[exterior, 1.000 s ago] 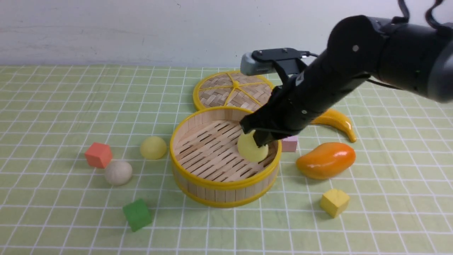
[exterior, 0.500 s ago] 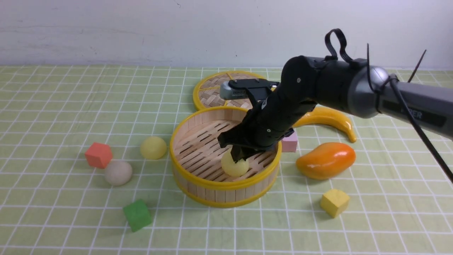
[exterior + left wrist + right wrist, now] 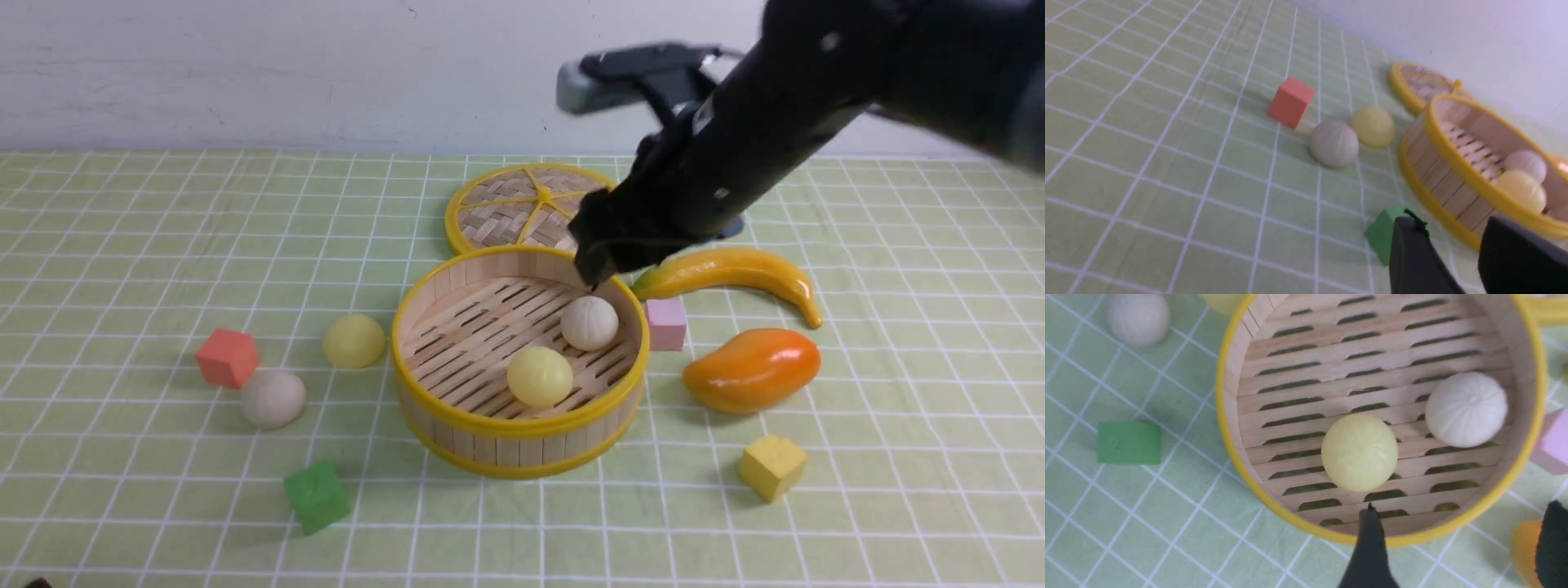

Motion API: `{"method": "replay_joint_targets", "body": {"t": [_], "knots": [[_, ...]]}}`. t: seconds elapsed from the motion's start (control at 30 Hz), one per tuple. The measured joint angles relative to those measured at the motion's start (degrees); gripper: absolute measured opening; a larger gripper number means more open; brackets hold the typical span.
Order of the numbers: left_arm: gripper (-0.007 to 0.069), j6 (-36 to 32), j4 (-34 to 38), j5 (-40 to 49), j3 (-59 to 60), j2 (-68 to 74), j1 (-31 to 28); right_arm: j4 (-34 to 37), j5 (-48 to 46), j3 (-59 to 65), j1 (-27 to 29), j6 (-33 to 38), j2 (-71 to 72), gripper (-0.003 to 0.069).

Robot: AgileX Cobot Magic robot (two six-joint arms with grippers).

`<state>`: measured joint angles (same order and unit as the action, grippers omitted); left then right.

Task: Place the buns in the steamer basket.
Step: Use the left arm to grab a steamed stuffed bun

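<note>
Your left end effector sits low at the left, jaws partly apart, nothing between them. On the counter, two buns are not yet in: the off-white bun just beside the red cube, and the pale yellow bun near the wall of the steamer basket. Inside the basket, the second yellow bun now lies free on the slats, with the pleated white bun just behind it to the right. That yellow one is the change: your right end effector has let it go, risen clear above the far rim, jaws spread wide and empty. Judged half done; the counter pair come next.
</note>
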<state>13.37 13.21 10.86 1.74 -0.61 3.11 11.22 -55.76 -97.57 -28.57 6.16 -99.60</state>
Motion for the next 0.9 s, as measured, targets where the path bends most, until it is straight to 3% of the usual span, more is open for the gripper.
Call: {"method": "replay_joint_targets", "body": {"t": [0.07, 0.17, 0.23, 0.37, 0.6, 0.77, 0.9], "knots": [[0.0238, 0.0, 1.4, -1.6, 0.0, 0.0, 0.0, -0.04, -0.72, -0.07, 0.0, 0.0, 3.84, 0.0449], [0.0238, 1.97, 8.16, -6.34, 0.0, 0.0, 0.0, -1.11, -1.81, 0.41, 0.0, 0.0, 14.19, 0.027], [0.0238, 2.74, 11.13, -8.49, 0.0, 0.0, 0.0, -2.2, -1.99, 1.78, 0.0, 0.0, 18.19, 0.0192], [0.0238, 2.85, 12.91, -12.81, 0.0, 0.0, 0.0, -5.51, -0.53, 8.91, 0.0, 0.0, 27.25, 0.0], [0.0238, 1.83, 12.49, -14.82, -2.01, 0.0, 0.0, -7.54, 13.59, 31.23, 0.0, 0.0, 44.0, -0.002], [0.0238, -3.04, 8.48, -3.65, -12.31, 0.32, 0.0, -7.74, 28.33, 50.72, 0.0, 0.0, 57.18, -0.002], [0.0238, -5.96, 5.59, 8.42, -26.54, 9.06, 0.0, -7.74, 41.82, 65.09, 0.0, 0.0, 67.78, -0.0018]]}}
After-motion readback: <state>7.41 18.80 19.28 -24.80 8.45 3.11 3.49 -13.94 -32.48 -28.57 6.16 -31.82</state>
